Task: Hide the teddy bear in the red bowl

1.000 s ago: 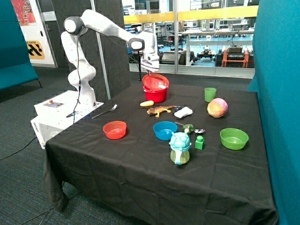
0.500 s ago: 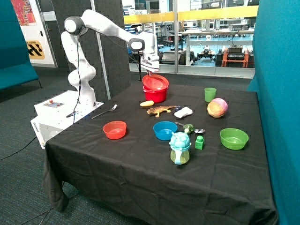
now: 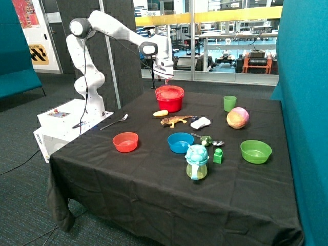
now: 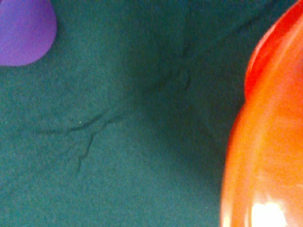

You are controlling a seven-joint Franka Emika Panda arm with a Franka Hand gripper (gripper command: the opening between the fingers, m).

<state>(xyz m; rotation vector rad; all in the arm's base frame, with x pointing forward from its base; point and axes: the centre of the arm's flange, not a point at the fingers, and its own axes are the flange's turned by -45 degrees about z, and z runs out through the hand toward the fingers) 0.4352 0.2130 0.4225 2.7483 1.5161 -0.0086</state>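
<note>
The deep dark-red bowl [image 3: 169, 104] stands at the far side of the black-clothed table [image 3: 154, 174]. A flat red plate [image 3: 169, 92] lies level on its rim like a lid. The teddy bear is not visible in either view. My gripper [image 3: 166, 80] hangs just above the plate's far edge, on the robot-base side, apart from it. The wrist view shows black cloth with a glossy orange-red curved surface [image 4: 270, 142] at one edge, and a purple blob [image 4: 21, 28] in a corner.
Near the bowl lie a yellow piece [image 3: 160, 113], a toy lizard [image 3: 177, 121] and a white item [image 3: 200, 123]. Further forward are a small orange-red bowl [image 3: 125, 141], a blue bowl [image 3: 180, 142], a light-blue figure [image 3: 197, 161], a green bowl [image 3: 255, 151], a green cup [image 3: 230, 103], a ball [image 3: 238, 117] and a spoon [image 3: 114, 122].
The red plate was tilted, raised at the gripper's side; now it lies flat on the red bowl. The gripper stands about as high as before, clear of it.
</note>
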